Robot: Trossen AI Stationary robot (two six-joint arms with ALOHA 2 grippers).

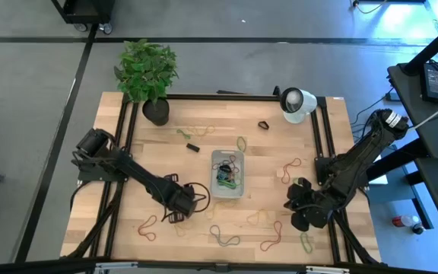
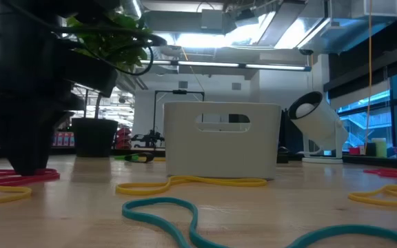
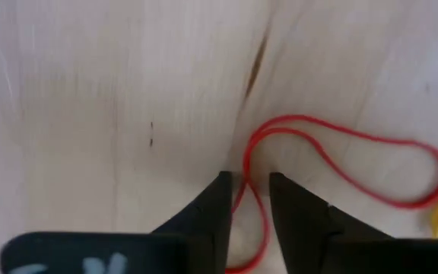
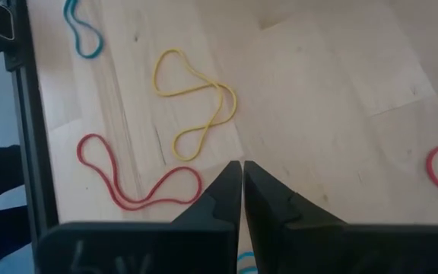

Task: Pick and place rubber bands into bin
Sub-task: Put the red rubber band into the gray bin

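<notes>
Your left gripper (image 3: 248, 199) straddles a thin red rubber band (image 3: 333, 160), fingers part-open. Right gripper (image 4: 242, 190) closed, empty. The band may slip out on lifting.

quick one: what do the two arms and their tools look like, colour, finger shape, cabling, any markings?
Both arms are black, jointed links with bulky cylindrical joints. The left tool and the right tool are black too; a dark cable loops beside the left one. In the wrist views the fingers are matte black wedges that taper to narrow tips. Faint pale markings show on each wrist housing, unreadable.
</notes>
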